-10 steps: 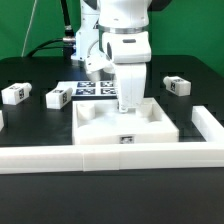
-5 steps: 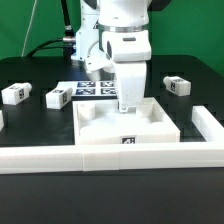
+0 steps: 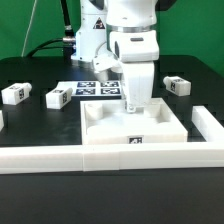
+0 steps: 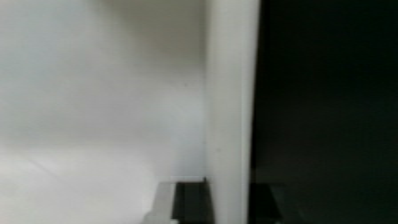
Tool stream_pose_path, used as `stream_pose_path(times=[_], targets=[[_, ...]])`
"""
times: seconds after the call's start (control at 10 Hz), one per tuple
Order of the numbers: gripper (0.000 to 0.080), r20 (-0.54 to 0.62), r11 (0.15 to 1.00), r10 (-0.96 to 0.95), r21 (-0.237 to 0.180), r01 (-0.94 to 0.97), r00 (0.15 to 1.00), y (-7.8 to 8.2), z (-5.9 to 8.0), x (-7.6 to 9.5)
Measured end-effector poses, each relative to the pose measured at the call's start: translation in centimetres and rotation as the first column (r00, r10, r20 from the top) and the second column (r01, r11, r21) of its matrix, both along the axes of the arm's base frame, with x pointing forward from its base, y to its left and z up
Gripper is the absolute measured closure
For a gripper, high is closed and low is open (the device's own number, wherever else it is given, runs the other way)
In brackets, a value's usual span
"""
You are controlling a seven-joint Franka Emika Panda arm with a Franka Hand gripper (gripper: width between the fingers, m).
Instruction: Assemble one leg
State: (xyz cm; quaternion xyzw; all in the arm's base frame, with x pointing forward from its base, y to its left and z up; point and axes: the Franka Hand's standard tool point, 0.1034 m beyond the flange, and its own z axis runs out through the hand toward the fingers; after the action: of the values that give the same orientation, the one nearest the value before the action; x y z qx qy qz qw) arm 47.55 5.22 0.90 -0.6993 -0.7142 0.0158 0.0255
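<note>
A large flat white panel with a tag on its front face lies inside the white fence. My gripper comes straight down on the panel's far edge and is shut on it. In the wrist view the panel fills most of the picture. Its edge runs as a white strip between my two dark fingers, gripper, with black table beyond. Three legs lie loose on the table: one at the exterior view's far left, one beside it, one at the right.
A low white fence runs along the front, with side arms at the right and at the left edge. The marker board lies behind the panel. A cable and stand are at the back left.
My gripper and the panel have shifted together toward the exterior view's right, closer to the fence's right arm. The three loose legs have not moved.
</note>
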Motion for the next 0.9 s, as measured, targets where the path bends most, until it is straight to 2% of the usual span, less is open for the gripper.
stream_pose_path(times=[0.4, 0.9], targets=[[0.0734, 0.021, 1.0, -0.022, 0.017, 0.022, 1.0, 3.1, -0.1, 1.9], [0.0735, 0.019, 1.0, -0.024, 0.018, 0.024, 1.0, 3.4, -0.1, 2.5]])
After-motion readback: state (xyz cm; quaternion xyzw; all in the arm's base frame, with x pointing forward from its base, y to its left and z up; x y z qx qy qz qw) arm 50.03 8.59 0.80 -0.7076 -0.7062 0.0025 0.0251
